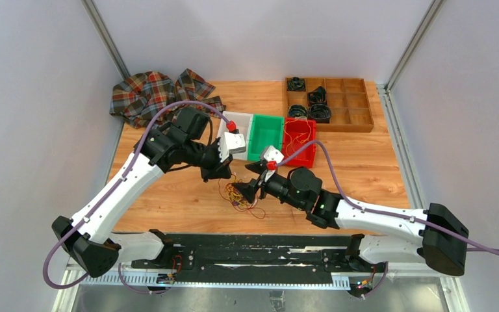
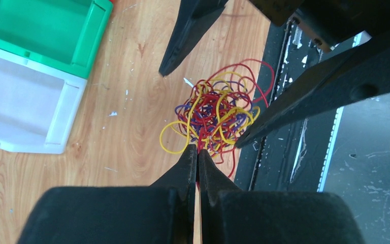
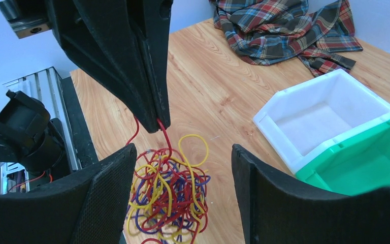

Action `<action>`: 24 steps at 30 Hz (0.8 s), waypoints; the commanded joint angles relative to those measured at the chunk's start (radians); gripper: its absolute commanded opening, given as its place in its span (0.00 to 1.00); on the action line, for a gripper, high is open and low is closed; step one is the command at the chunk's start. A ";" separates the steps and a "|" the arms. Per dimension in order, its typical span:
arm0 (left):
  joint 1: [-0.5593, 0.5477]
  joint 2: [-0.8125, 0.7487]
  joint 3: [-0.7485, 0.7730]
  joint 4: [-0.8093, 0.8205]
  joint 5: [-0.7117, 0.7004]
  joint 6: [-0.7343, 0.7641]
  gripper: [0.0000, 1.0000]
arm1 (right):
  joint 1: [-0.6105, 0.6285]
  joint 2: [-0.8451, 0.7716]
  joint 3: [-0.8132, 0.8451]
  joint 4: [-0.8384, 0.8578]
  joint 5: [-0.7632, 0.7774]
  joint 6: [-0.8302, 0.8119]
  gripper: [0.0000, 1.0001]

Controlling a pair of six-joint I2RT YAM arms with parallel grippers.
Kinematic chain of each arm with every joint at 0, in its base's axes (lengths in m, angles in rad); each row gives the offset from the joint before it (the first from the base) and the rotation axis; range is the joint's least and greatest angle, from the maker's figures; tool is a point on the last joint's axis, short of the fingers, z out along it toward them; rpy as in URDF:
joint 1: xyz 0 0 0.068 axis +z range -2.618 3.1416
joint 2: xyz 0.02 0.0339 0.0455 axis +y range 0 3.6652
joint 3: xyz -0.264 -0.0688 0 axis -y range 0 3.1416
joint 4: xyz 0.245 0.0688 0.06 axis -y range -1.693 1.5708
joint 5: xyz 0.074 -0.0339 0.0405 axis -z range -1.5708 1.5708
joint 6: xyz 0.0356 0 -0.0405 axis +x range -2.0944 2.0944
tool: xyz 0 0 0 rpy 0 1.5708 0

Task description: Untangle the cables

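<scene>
The cables are a fist-sized tangle [image 1: 240, 198] of red, yellow and purple wires hanging from my left gripper over the wooden table. My left gripper [image 1: 224, 174] is shut on a red wire of the tangle. The left wrist view shows its tips [image 2: 198, 150] pinched together at the tangle's [image 2: 216, 114] near edge. In the right wrist view the red strand runs from the left gripper [image 3: 157, 124] down into the tangle [image 3: 165, 201]. My right gripper [image 3: 183, 152] is open, one finger on each side of the tangle, holding nothing. It also shows in the top view [image 1: 248, 188].
A white bin [image 1: 250, 123], a green bin [image 1: 265, 136] and a red bin [image 1: 299, 153] with a few thin wires stand behind the tangle. A wooden compartment tray [image 1: 344, 104] with black coiled cords is at the back right. A plaid cloth [image 1: 159, 94] lies at the back left.
</scene>
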 commanded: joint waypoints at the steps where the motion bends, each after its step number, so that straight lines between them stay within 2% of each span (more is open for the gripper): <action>1: -0.013 -0.037 0.042 0.000 0.052 -0.030 0.01 | 0.014 0.035 0.050 0.074 0.006 -0.039 0.68; 10: -0.016 -0.049 0.097 -0.048 0.131 -0.046 0.01 | 0.014 0.122 0.079 0.159 0.112 -0.095 0.59; 17: -0.018 -0.054 0.127 -0.075 0.153 -0.047 0.01 | 0.014 0.160 0.105 0.173 0.114 -0.113 0.54; 21: -0.019 -0.054 0.165 -0.090 0.172 -0.059 0.00 | 0.013 0.190 0.069 0.202 0.164 -0.117 0.42; 24: -0.019 -0.057 0.202 -0.104 0.176 -0.064 0.01 | 0.011 0.215 0.014 0.237 0.220 -0.115 0.36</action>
